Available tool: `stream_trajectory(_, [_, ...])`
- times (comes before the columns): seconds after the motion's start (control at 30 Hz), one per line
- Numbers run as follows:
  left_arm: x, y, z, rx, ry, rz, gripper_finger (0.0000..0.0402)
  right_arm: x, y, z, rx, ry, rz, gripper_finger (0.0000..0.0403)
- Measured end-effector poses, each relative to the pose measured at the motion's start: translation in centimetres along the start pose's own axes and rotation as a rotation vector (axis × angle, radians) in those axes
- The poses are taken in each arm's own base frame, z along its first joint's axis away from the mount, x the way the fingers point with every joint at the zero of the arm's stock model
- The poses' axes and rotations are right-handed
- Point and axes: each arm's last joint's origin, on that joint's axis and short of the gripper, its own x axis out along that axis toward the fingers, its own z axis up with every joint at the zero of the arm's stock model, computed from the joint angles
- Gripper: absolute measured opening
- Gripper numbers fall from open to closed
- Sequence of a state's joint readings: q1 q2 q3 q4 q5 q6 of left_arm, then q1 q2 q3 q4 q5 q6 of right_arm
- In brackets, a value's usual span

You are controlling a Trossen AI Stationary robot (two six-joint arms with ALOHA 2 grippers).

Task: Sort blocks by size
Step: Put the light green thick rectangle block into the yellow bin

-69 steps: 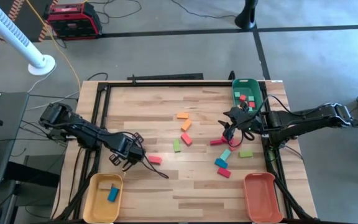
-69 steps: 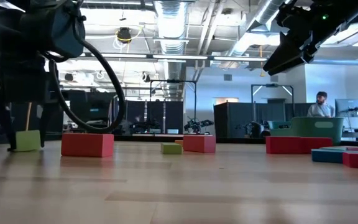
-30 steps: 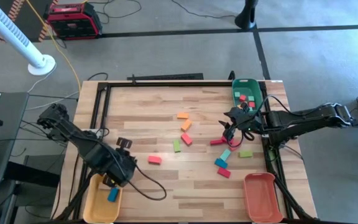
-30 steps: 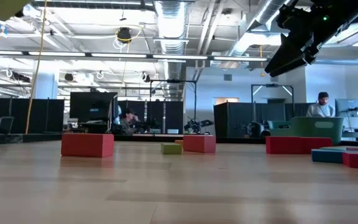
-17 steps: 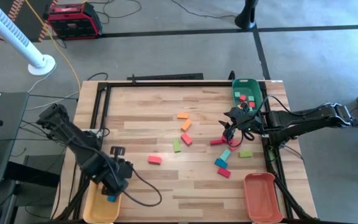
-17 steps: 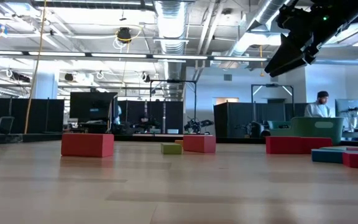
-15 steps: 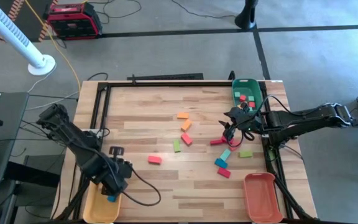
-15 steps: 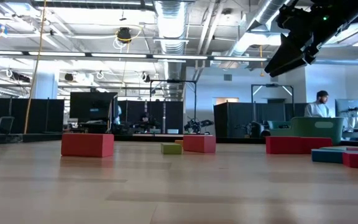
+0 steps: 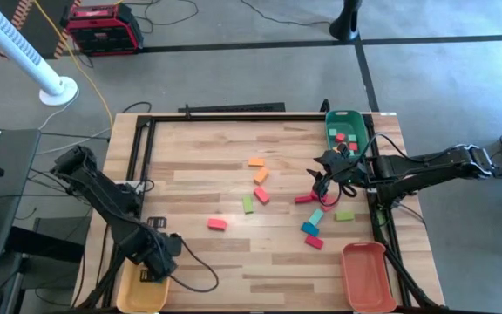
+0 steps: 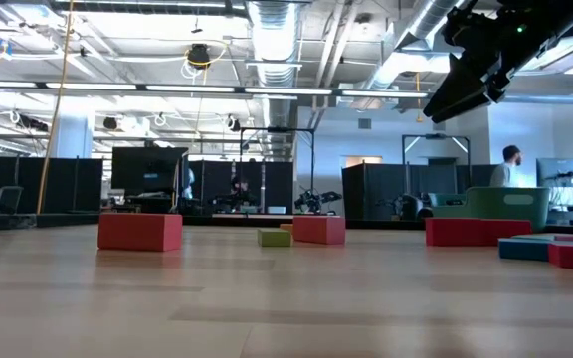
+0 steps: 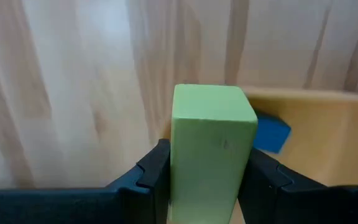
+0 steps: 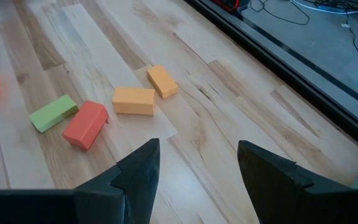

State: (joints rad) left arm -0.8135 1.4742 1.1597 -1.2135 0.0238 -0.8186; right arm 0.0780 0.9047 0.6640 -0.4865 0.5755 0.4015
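Observation:
My left gripper (image 9: 155, 262) hangs over the yellow tray (image 9: 129, 292) at the table's near left corner, shut on a light green block (image 11: 213, 143). A blue block (image 11: 270, 132) lies in that tray. My right gripper (image 9: 324, 177) stands open and still above the table's right side, over a cluster of red, teal and green blocks (image 9: 314, 222). Two orange blocks (image 12: 133, 100), a green block (image 12: 53, 112) and a red block (image 12: 84, 124) lie flat near the table's middle. In the low view a red block (image 10: 139, 231) rests on the wood. My left gripper pinches the green block by two opposite sides (image 11: 180, 177), one finger (image 11: 153, 175) on each side. The fingers point down from above. The block juts out beyond the fingertips, lifted clear above the yellow tray's rim (image 11: 303, 118) and the table.
A green tray (image 9: 344, 129) holding small red and green blocks stands at the far right. An orange tray (image 9: 362, 275) sits at the near right. A lone red block (image 9: 217, 224) lies left of the middle. A black frame (image 9: 138, 166) borders the table.
My left gripper has carried the green block toward the table's near left corner and upward, rolling as it went, and now hangs over the yellow tray. It has stayed shut on the block.

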Motion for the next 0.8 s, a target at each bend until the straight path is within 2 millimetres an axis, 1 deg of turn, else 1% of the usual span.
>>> stream_trajectory(0.2, [0.2,-1.5,-1.6,-0.038,0.005,-0.017,0.0128,0.0,0.0,0.0,-0.002,0.0,0.0,0.0245])
stream_trajectory(0.37, [0.2,-2.6,-2.5,-0.071,-0.01,-0.044,0.0128,0.0,0.0,0.0,-0.002,0.0,0.0,0.0245])
stream_trajectory(0.6, [0.3,-3.1,-3.3,-0.11,-0.02,-0.038,0.0128,0.0,0.0,0.0,-0.001,0.0,0.0,0.0245])
stream_trajectory(0.8, [0.4,-3.2,-3.5,-0.133,-0.02,-0.035,0.0128,0.0,0.0,0.0,-0.001,0.0,0.0,0.0245])
